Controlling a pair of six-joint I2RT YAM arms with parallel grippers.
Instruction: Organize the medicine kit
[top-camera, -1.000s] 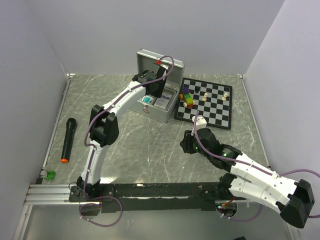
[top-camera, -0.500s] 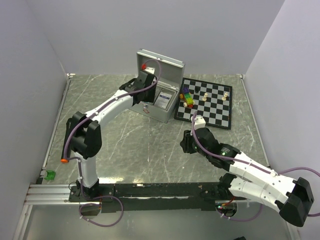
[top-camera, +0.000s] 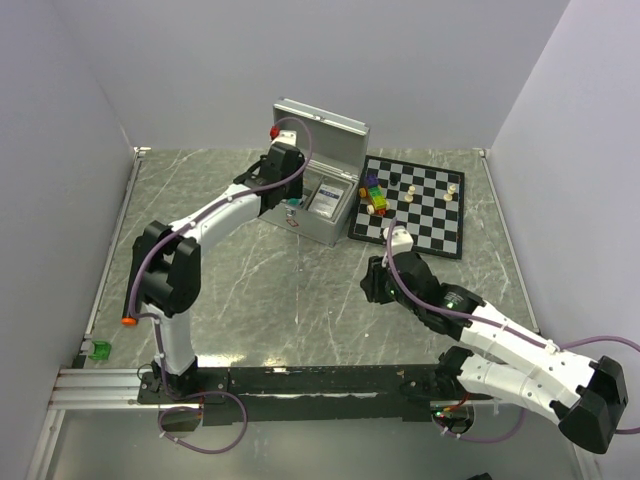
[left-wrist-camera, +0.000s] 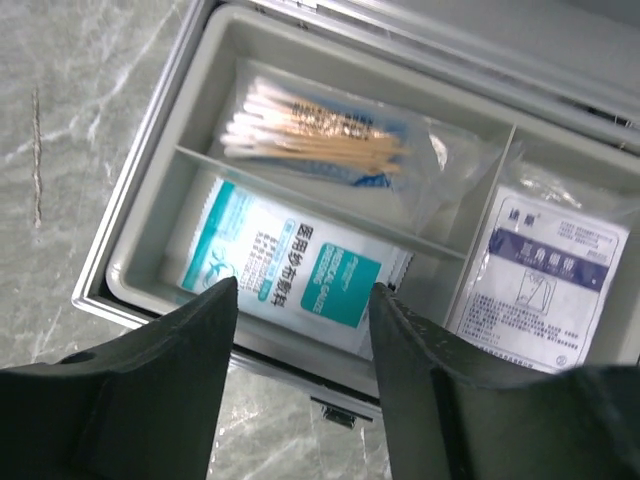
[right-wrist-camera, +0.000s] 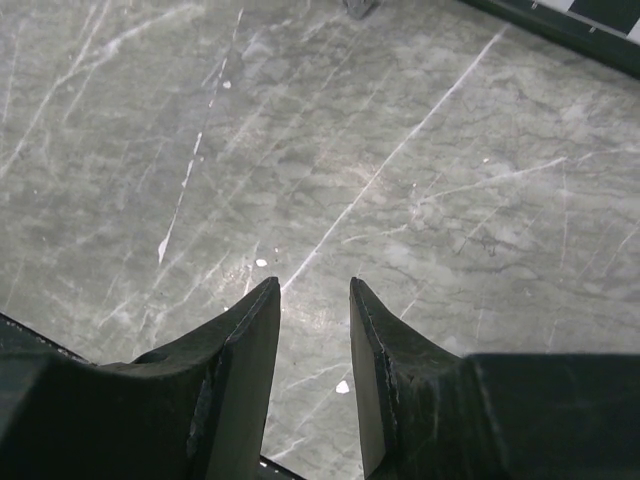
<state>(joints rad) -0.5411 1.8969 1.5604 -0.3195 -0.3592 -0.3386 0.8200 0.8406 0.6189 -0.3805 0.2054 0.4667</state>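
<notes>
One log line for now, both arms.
left gripper: open, empty, above silver metal medicine kit | inside: cotton-swab bag, teal gauze packet, white packet | right gripper: open, empty, over marble table

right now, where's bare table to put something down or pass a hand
Widest bare table lies between the case, the left arm and the right arm. Another patch sits in the far left corner, between the wall and the case. Crowded: the chessboard with its pieces, and the case's tray, every visible slot filled.
</notes>
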